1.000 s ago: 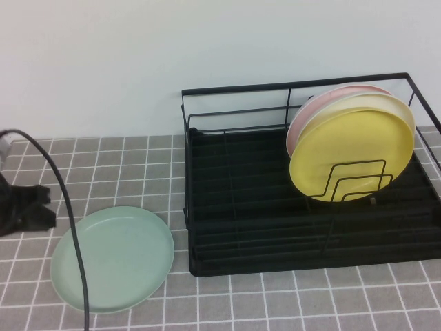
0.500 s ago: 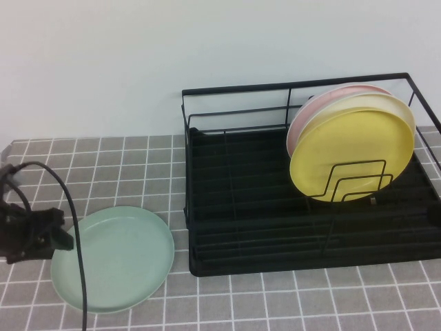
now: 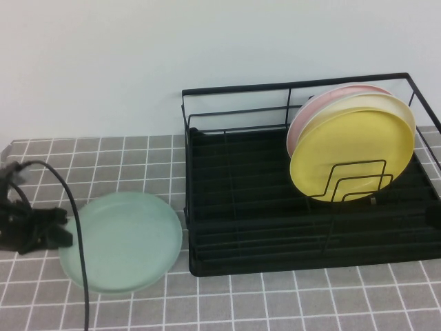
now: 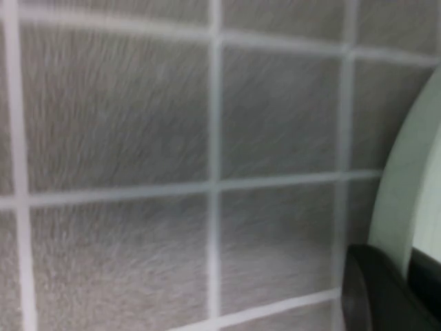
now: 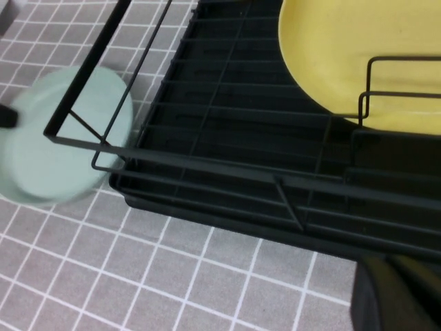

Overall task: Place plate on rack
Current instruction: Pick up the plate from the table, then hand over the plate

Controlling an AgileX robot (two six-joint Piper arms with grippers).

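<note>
The pale mint-green plate (image 3: 124, 241) is on the grey tiled table, left of the black wire rack (image 3: 255, 234), with its left edge raised. My left gripper (image 3: 63, 231) is shut on the plate's left rim. In the left wrist view the plate's rim (image 4: 413, 172) runs between the two dark fingers of the left gripper (image 4: 406, 258). My right gripper (image 5: 403, 293) just shows at the high view's right edge; its wrist view shows it over the tiles in front of the rack (image 5: 227, 138), with the plate (image 5: 62, 138) just beyond the rack's corner.
A yellow plate (image 3: 351, 148) and a pink plate (image 3: 324, 96) behind it stand upright in the rack's right half, by the wire dividers (image 3: 355, 183). The rack's left half holds nothing. A black cable (image 3: 76, 241) crosses over the mint plate's left side.
My left gripper moved right to the plate's left rim and closed on it. The plate has shifted a little right and away, with its left edge lifted.
</note>
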